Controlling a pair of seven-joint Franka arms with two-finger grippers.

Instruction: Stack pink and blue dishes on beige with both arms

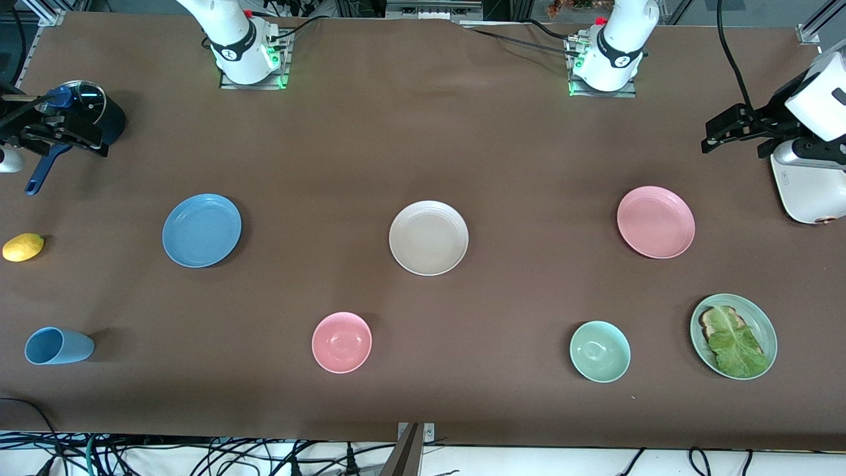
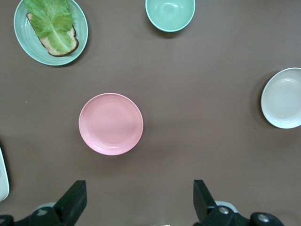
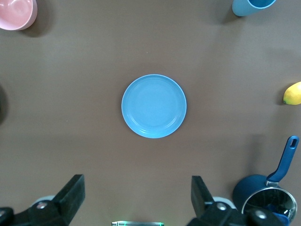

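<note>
The beige plate (image 1: 428, 237) lies in the middle of the table and also shows in the left wrist view (image 2: 282, 98). Level with it, the blue plate (image 1: 201, 230) lies toward the right arm's end and the pink plate (image 1: 655, 221) toward the left arm's end. My right gripper (image 1: 92, 137) hangs high and open with nothing in it; in its wrist view (image 3: 136, 184) the blue plate (image 3: 154, 106) lies ahead of it on the cloth. My left gripper (image 1: 717, 132) also hangs high, open and empty (image 2: 139, 188), with the pink plate (image 2: 110, 124) below and ahead.
Nearer the front camera stand a pink bowl (image 1: 342, 342), a green bowl (image 1: 599, 351) and a pale green plate (image 1: 770, 337) with bread and lettuce. At the right arm's end are a blue cup (image 1: 58, 346), a lemon (image 1: 23, 246) and a blue pot (image 1: 109, 116). A white appliance (image 1: 803, 192) stands at the left arm's end.
</note>
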